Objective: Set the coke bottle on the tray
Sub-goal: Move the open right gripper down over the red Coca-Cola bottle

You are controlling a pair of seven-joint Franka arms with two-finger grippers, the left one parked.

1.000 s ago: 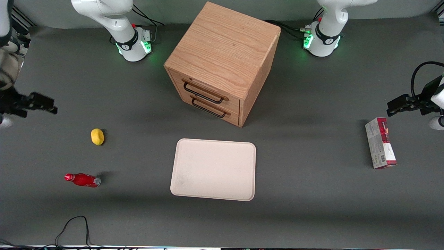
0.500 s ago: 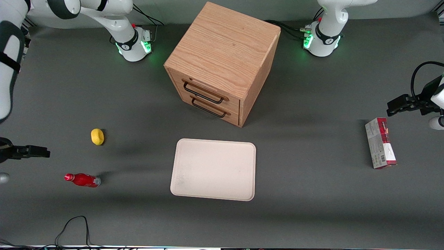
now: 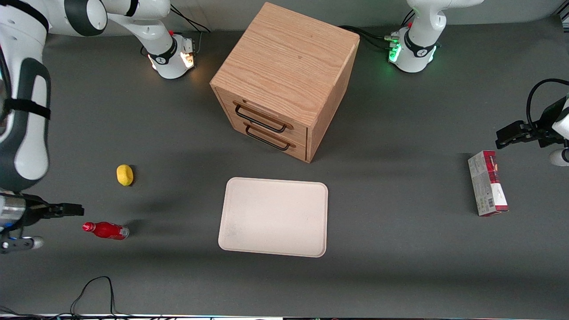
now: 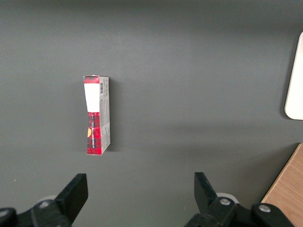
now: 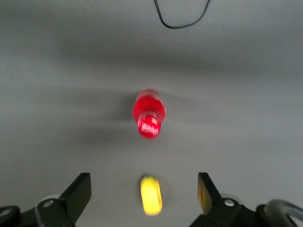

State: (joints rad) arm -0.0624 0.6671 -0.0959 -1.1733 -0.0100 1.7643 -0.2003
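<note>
Nothing done yet. Bottle (image 3: pixel 106 230) lies on bench (image 3: pixel 178 275), well apart from bare tray (image 3: pixel 274 216). Claw (image 5: pixel 144 189) spread wide, empty, hovering near bottle. Grab, carry, set-down all remain.

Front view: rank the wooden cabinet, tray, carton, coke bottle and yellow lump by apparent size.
1. Wooden cabinet
2. Tray
3. Carton
4. Coke bottle
5. Yellow lump

End effector hovers open beside the bottle.

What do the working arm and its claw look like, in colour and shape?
The working arm has rounded white shells with dark grey joint bands, and its base glows orange. The claw, beside the coke bottle, is black with two flat fingers, open, on a silvery wrist.
</note>
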